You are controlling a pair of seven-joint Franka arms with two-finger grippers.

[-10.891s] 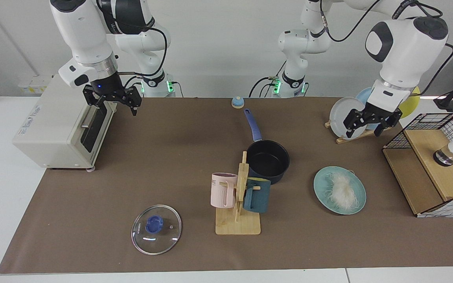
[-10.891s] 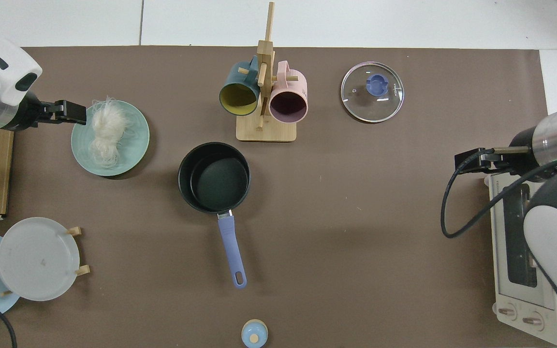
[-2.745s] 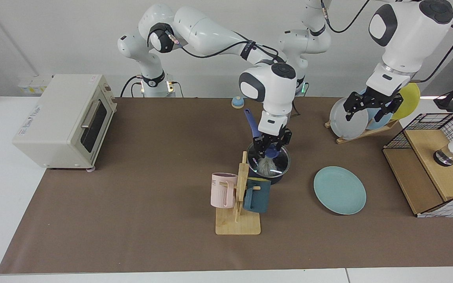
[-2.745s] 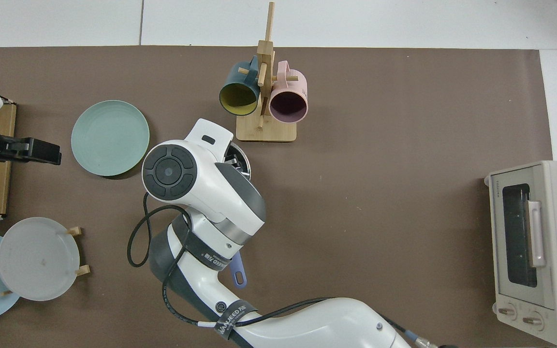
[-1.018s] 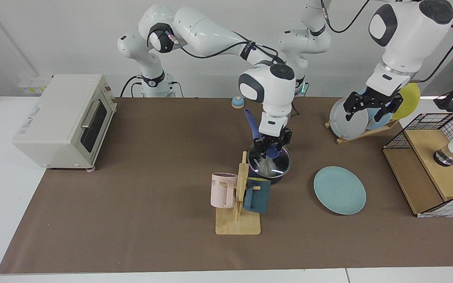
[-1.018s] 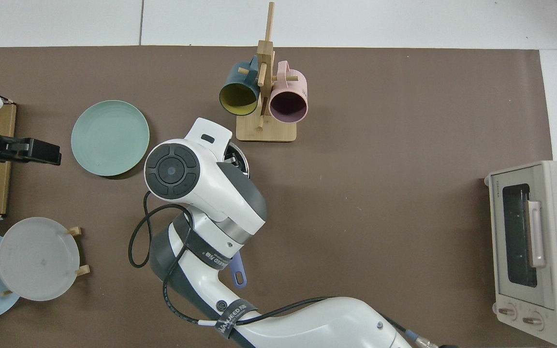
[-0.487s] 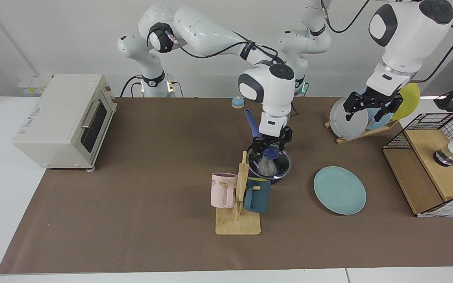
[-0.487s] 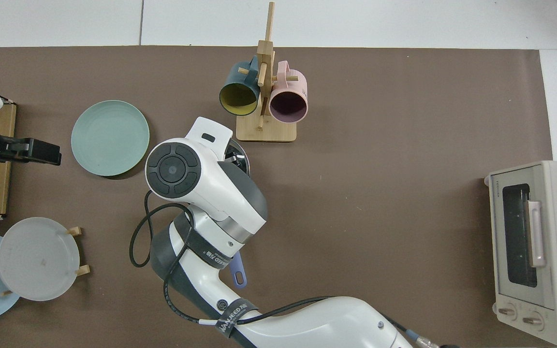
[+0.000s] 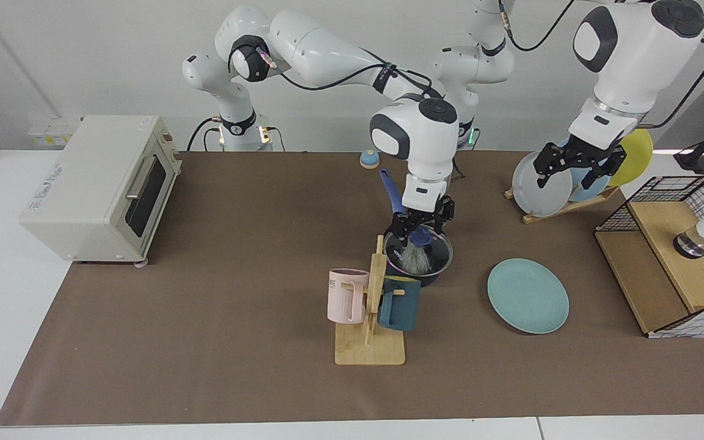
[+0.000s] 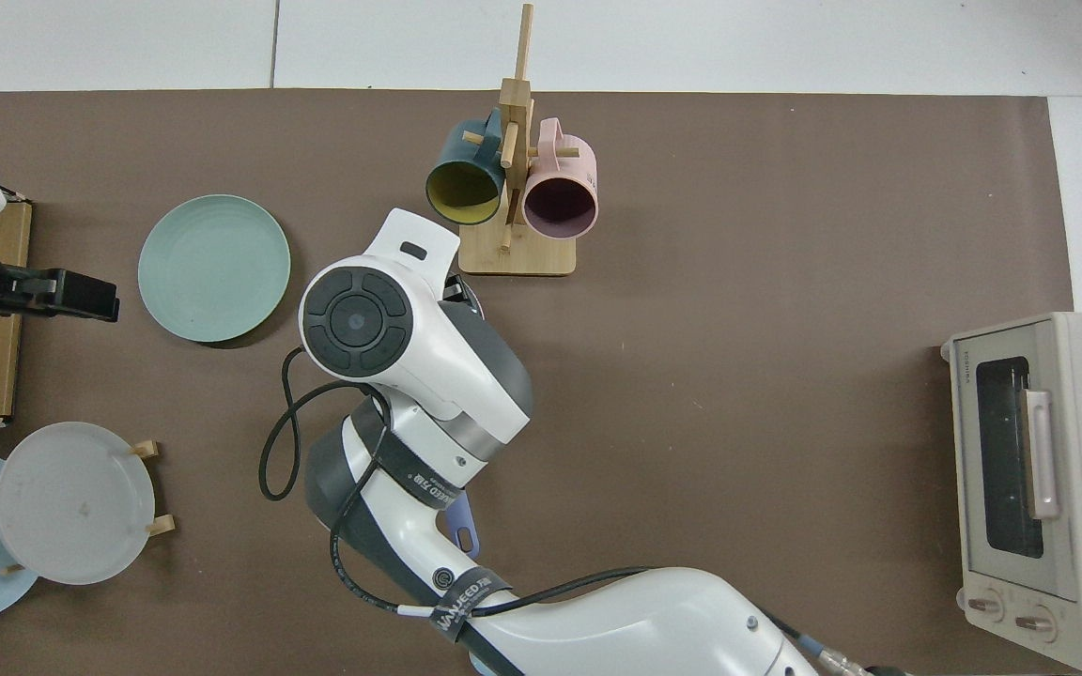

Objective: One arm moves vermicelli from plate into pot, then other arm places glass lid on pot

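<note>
The black pot [image 9: 428, 278] with its blue handle [image 9: 392, 192] stands mid-table behind the mug rack. The glass lid [image 9: 440, 253] lies on it, and the whitish vermicelli [image 9: 414, 261] shows through the glass. My right gripper [image 9: 422, 229] reaches across from the view's left and is open at the lid's blue knob [image 9: 421, 234]. The teal plate [image 9: 528, 296] [image 10: 213, 268] lies bare beside the pot. My left gripper [image 9: 577, 171] [image 10: 81, 293] waits open in the air by the plate rack. From above, the right arm hides the pot except the handle's end [image 10: 464, 526].
A wooden mug rack [image 9: 369, 305] with a pink and a dark teal mug stands right in front of the pot. A toaster oven [image 9: 95, 189] sits at one table end. A plate rack [image 9: 541, 183] and a wire basket [image 9: 670, 256] are at the other. A small bell [image 9: 369, 159] is at the back.
Since the earliest frames the vermicelli has gone from plate to pot and the lid from the table onto the pot. Over the last second the right wrist shifted slightly above the lid. The left arm stayed still.
</note>
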